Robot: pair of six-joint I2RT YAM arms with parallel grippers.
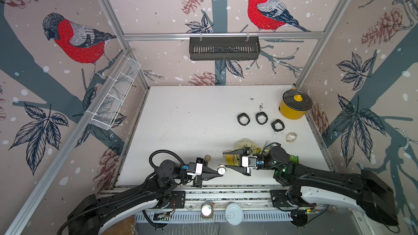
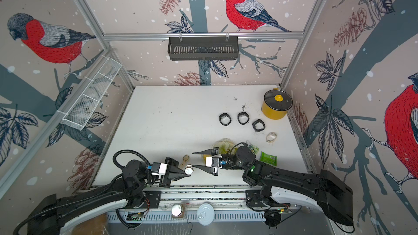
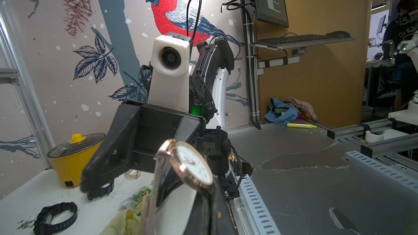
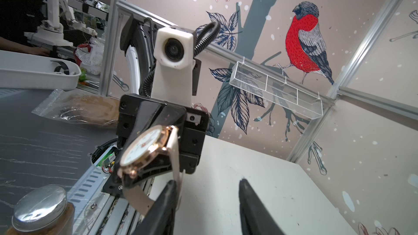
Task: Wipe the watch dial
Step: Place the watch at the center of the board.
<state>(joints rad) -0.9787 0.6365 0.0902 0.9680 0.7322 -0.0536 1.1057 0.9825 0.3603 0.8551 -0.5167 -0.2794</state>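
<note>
The watch (image 1: 221,170), white dial in a rose-gold case, is held up off the counter (image 1: 192,120) near its front edge, clamped in the left pincer (image 1: 214,173), whose jaws are fully closed on it with the dial facing up. The pale strap (image 4: 175,154) hangs loose below. The right pincer (image 4: 207,181) comes in from the other side with its jaws partly apart and nothing between them; one finger (image 4: 167,200) is right against the strap, though I cannot tell whether it touches. That looks like the main risk. With no cloth in that pincer, closing or pushing now would put bare plastic on the strap or the glass, and it could twist the watch in a narrow grip or scratch the dial instead of wiping it. If the watch slips, it would likely drop onto the front rail or off the counter. The crumpled yellowish cloth (image 1: 245,143) lies under the right arm, and a green packet (image 2: 268,157) lies close by.
</note>
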